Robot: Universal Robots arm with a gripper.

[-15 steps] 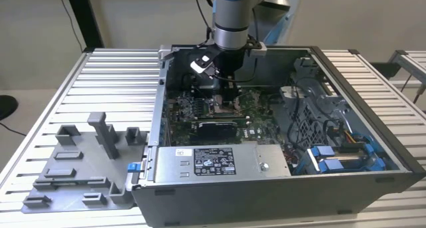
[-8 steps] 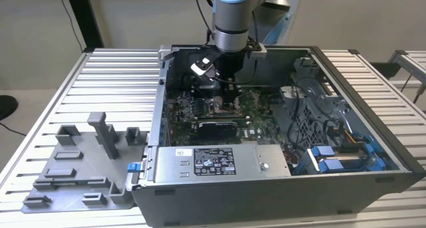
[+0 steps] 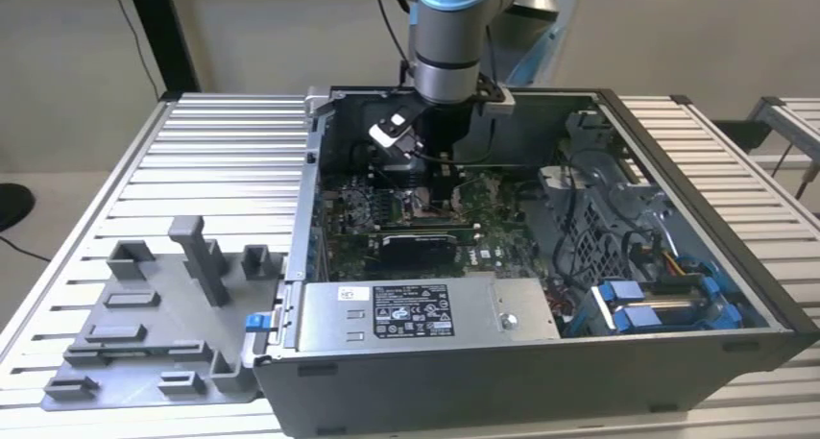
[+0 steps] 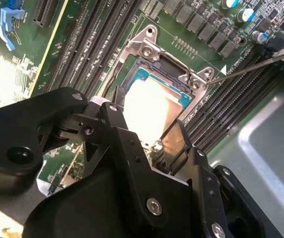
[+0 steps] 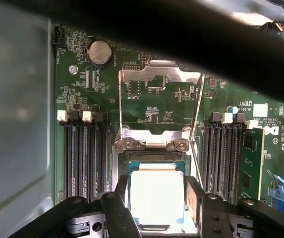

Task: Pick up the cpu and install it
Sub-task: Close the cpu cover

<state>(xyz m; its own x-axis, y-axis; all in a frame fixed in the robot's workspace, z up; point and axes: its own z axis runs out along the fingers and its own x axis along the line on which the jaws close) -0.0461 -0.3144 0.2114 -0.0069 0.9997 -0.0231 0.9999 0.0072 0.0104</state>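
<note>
The cpu (image 5: 156, 196), a small square chip with a bright silvery top and a green edge, lies in the dark socket with the metal frame (image 5: 154, 144) on the green motherboard. My gripper (image 5: 156, 198) reaches down over it, one black finger tight against each side of the chip. The second wrist view has the cpu (image 4: 149, 106) between the same fingers (image 4: 174, 144), with my gripper (image 4: 149, 124) above the socket frame (image 4: 149, 49). In the exterior view my gripper (image 3: 440, 184) is deep inside the open computer case (image 3: 769, 295).
The socket's load plate (image 5: 159, 94) stands folded open behind the socket, its thin lever (image 4: 251, 67) off to one side. Memory slots (image 5: 82, 158) run along both sides. A grey power supply box (image 3: 423, 309) fills the case front. A grey fixture tray (image 3: 154, 314) lies at the exterior view's left.
</note>
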